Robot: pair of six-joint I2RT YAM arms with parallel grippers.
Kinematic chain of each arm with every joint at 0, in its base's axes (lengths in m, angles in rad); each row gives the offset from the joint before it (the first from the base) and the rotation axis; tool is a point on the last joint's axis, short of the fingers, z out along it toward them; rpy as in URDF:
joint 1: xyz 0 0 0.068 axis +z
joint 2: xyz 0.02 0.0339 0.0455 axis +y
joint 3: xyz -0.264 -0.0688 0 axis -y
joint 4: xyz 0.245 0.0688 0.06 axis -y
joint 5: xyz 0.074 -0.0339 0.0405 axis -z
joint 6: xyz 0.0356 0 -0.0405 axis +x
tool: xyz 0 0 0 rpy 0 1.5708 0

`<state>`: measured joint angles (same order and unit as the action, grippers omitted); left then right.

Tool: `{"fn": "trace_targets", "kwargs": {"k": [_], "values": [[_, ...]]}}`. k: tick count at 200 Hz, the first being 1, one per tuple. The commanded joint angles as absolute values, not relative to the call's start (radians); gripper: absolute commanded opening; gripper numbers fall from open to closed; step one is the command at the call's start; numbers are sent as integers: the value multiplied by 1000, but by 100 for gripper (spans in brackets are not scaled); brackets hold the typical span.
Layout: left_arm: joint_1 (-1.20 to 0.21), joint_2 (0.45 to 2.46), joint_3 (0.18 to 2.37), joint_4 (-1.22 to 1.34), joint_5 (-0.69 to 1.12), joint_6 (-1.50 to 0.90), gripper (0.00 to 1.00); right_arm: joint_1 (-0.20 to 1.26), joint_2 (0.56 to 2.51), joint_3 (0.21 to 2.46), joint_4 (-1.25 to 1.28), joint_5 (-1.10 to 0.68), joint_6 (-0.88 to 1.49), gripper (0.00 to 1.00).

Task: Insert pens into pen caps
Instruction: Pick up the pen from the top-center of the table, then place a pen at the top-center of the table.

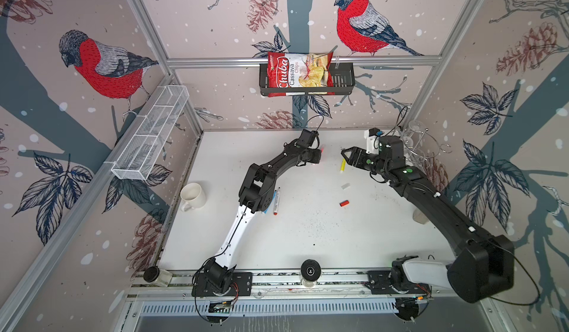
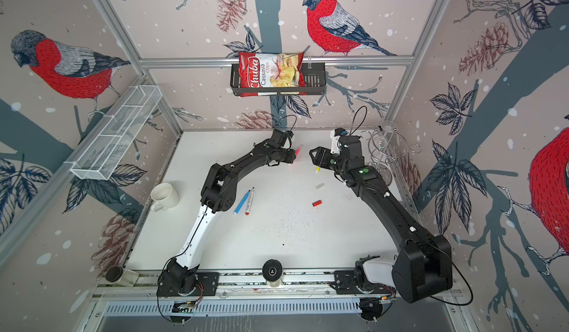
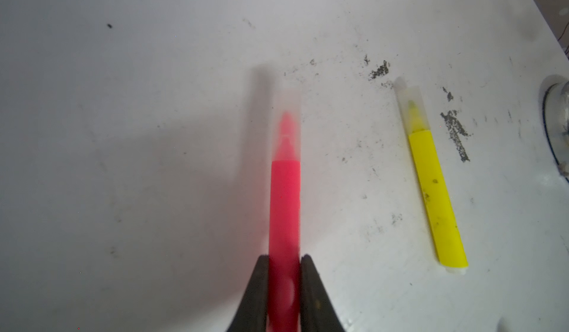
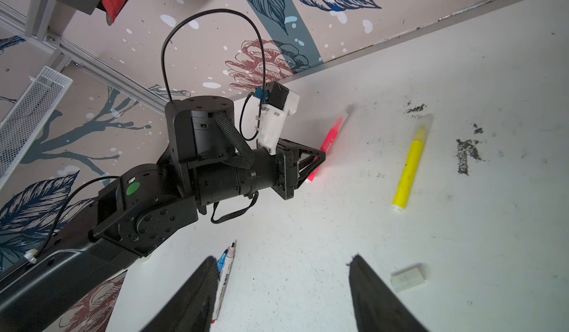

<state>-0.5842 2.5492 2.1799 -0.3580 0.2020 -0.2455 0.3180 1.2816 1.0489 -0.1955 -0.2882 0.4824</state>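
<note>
In a top view the left gripper (image 1: 320,155) clamps the pink pen (image 1: 322,149). Left wrist: its capped tip juts beyond the fingers (image 3: 261,284); likely light, stiff, slick, best pinched mid-barrel. Right wrist: right gripper (image 4: 281,261) gapes empty, whitish cap (image 4: 408,279) just outside one finger

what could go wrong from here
The left gripper pinches the pink pen toward its back end, so the long capped front may tilt or slip.
The blue pen and white pen lie close by the left arm's elbow; a swing could scatter them.
The clear cap and red cap lie flat and may skid away from the open right gripper.
</note>
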Motion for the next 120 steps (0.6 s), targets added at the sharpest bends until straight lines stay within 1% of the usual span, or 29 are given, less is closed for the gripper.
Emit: {"fn": "trace_targets", "kwargs": {"k": [1, 120], "values": [[-602, 2560, 2205, -366, 209, -277, 17, 313, 1262, 1039, -182, -295, 497, 68], [-675, 2644, 2332, -331, 250, -377, 18, 279, 1188, 994, -171, -305, 507, 69]]}}
